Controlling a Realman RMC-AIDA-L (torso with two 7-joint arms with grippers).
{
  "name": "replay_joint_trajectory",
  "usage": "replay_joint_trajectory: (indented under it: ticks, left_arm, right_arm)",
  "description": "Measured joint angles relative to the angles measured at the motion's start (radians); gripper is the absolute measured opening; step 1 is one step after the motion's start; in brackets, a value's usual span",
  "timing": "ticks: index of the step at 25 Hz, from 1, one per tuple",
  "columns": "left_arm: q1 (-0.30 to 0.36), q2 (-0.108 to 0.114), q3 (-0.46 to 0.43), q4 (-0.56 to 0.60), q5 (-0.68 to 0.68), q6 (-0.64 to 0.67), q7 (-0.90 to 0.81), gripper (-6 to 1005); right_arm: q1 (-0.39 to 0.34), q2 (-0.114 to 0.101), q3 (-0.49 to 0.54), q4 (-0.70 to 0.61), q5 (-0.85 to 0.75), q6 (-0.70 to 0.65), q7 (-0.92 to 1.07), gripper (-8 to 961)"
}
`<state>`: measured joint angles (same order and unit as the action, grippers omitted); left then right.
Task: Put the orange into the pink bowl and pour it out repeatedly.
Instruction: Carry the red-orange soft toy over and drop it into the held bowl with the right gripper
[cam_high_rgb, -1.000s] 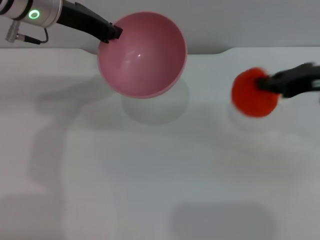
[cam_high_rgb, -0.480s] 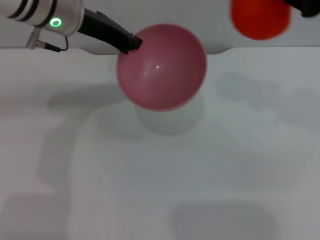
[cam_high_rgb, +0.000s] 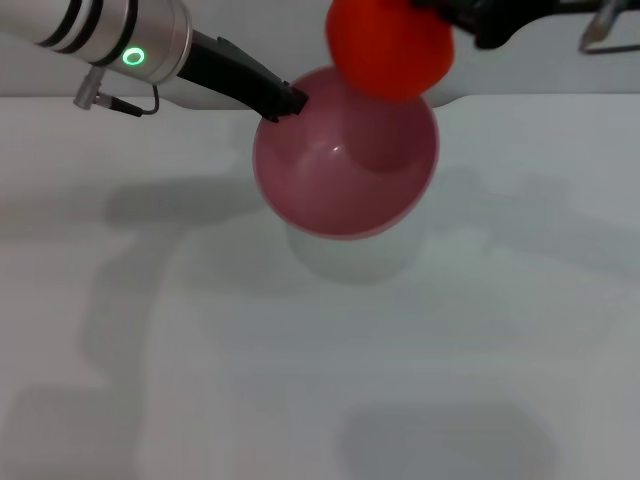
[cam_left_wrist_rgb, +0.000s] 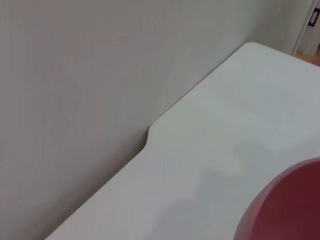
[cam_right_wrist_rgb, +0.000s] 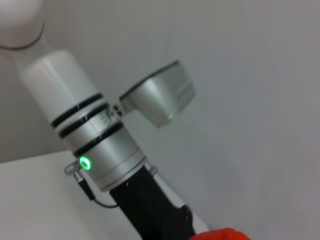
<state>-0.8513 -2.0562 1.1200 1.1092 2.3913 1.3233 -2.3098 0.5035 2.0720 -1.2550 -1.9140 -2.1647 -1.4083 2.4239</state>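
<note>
Orange (cam_high_rgb: 390, 48) hanging over the pink bowl (cam_high_rgb: 345, 165).
Right claw (cam_high_rgb: 450, 20) grips it (above the far rim); left claw (cam_high_rgb: 288, 102) clenches the bowl's edge above the counter (cam_high_rgb: 320, 350).

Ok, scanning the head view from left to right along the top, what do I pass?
Left gripper clamped on the rim of the pink bowl held above the table → the orange over the bowl's far edge → right gripper holding the orange.
</note>
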Motion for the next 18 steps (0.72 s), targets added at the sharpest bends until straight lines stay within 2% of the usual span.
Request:
replay_joint_trajectory:
  ticks: [4, 11, 16, 18]
  left_arm:
    - [0.000, 0.000, 0.010, 0.000, -0.012, -0.001, -0.001, 43]
    - [-0.002, -0.001, 0.020, 0.001, -0.012, -0.015, 0.006, 43]
    - [-0.003, -0.001, 0.020, -0.002, -0.012, -0.019, 0.009, 43]
    - [-0.003, -0.001, 0.020, -0.007, -0.012, -0.024, 0.009, 43]
  right_arm:
    - [0.033, -0.001, -0.025, 0.112, -0.002, 0.016, -0.020, 100]
    - [0.047, 0.001, -0.032, 0.151, 0.001, 0.021, -0.042, 112]
    - [0.035, 0.001, -0.026, 0.142, 0.003, 0.035, -0.046, 302]
    - [0.016, 0.001, -0.022, 0.133, 0.006, 0.060, -0.054, 345]
